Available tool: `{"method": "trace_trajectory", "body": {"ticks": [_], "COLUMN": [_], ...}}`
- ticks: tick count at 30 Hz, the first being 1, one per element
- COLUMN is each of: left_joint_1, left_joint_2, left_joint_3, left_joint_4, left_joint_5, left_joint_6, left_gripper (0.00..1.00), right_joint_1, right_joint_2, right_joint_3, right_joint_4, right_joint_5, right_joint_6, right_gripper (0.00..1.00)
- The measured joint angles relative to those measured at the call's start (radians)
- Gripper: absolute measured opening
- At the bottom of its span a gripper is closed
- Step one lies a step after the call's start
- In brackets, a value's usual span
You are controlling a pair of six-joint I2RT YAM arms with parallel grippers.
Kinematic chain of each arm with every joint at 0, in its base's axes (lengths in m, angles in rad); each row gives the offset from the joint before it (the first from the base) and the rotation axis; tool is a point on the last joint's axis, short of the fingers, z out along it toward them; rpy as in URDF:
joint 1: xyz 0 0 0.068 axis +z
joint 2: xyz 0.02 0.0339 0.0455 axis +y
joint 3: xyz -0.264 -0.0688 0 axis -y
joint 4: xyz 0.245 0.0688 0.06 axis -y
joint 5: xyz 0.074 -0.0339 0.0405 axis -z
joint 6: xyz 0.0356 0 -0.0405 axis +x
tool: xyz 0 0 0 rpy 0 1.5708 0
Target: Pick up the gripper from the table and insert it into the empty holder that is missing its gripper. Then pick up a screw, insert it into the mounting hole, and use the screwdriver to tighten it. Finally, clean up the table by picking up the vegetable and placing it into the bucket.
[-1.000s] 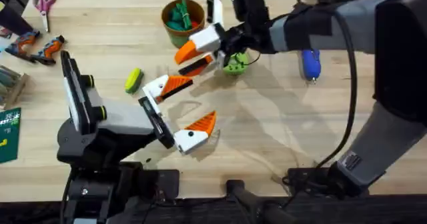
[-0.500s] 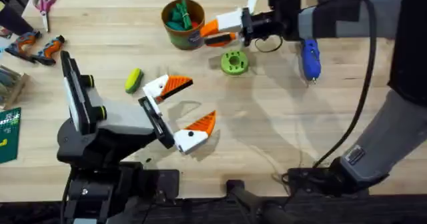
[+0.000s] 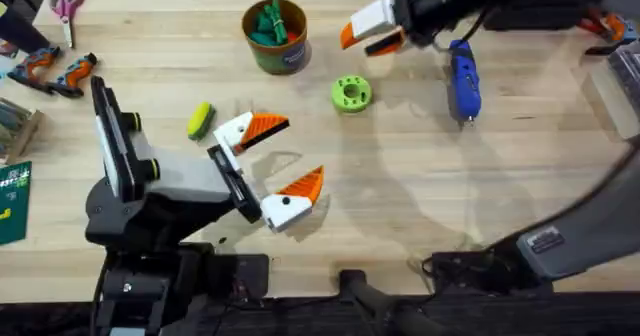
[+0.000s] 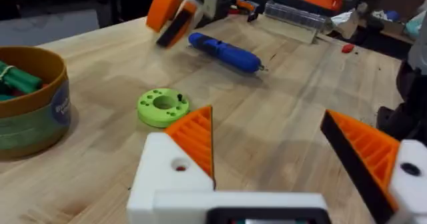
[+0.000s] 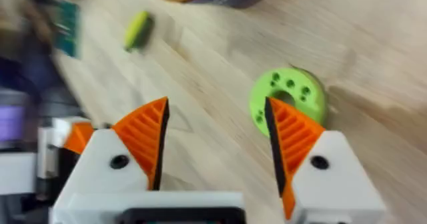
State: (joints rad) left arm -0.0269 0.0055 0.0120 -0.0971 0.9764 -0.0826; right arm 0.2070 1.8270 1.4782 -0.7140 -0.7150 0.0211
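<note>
My left gripper (image 3: pixel 300 151) rests open low over the table's middle, and both of its white finger mounts carry orange ribbed pads. My right gripper (image 3: pixel 358 44) hangs open and holds nothing at the back, between the bucket (image 3: pixel 285 56) and the blue screwdriver (image 3: pixel 463 81); it also shows far off as the right gripper (image 4: pixel 170 14) in the left wrist view. The yellow-green vegetable (image 3: pixel 201 119) lies left of the left gripper. A loose orange gripper piece and an empty holder are out of view; a small dark screw stands in the green ring.
A lime-green ring (image 3: pixel 351 93) lies in front of the right gripper, also seen as the ring (image 5: pixel 293 87). Scissors (image 3: pixel 67 4) and orange-handled tools (image 3: pixel 50 71) sit at the far left. Bare wood (image 3: pixel 420 196) lies to the right of the left gripper.
The right gripper has pulled away from the left gripper's fingers, moving back and right past the green ring toward the screwdriver. The left arm has stayed still.
</note>
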Motion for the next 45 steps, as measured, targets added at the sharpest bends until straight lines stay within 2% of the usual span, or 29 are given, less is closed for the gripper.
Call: {"method": "trace_trajectory", "body": {"ticks": [3,4,6,8,12,23,25,30,33,40,45], "left_joint_1": [0.0,0.0,0.0,0.0,0.0,0.0,0.0,0.0,0.0,0.0,0.0], "left_joint_2": [0.0,0.0,0.0,0.0,0.0,0.0,0.0,0.0,0.0,0.0,0.0], "left_joint_3": [0.0,0.0,0.0,0.0,0.0,0.0,0.0,0.0,0.0,0.0,0.0], "left_joint_4": [0.0,0.0,0.0,0.0,0.0,0.0,0.0,0.0,0.0,0.0,0.0], "left_joint_5": [0.0,0.0,0.0,0.0,0.0,0.0,0.0,0.0,0.0,0.0,0.0], "left_joint_6": [0.0,0.0,0.0,0.0,0.0,0.0,0.0,0.0,0.0,0.0,0.0], "left_gripper": [0.985,0.985,0.985,0.985,0.985,0.985,0.985,0.985,0.985,0.985,0.985], "right_joint_1": [0.042,0.104,0.148,0.191,0.241,0.236,0.235,0.235,0.235,0.25,0.264], "right_joint_2": [-0.061,-0.112,-0.123,-0.119,-0.105,-0.106,-0.111,-0.174,-0.217,-0.23,-0.225], "right_joint_3": [0.073,0.097,0.098,0.097,0.097,0.065,0.002,-0.27,-0.385,-0.428,-0.428], "right_joint_4": [-0.125,-0.232,-0.289,-0.334,-0.334,-0.328,-0.264,-0.02,0.094,0.318,0.343], "right_joint_5": [0.154,0.319,0.416,0.502,0.585,0.644,0.646,0.647,0.648,0.648,0.648], "right_joint_6": [-0.074,-0.112,-0.123,-0.131,-0.14,-0.091,-0.069,-0.003,0.023,0.039,0.031], "right_gripper": [0.802,0.814,0.82,0.875,0.986,0.992,0.991,0.991,0.991,0.979,0.945]}}
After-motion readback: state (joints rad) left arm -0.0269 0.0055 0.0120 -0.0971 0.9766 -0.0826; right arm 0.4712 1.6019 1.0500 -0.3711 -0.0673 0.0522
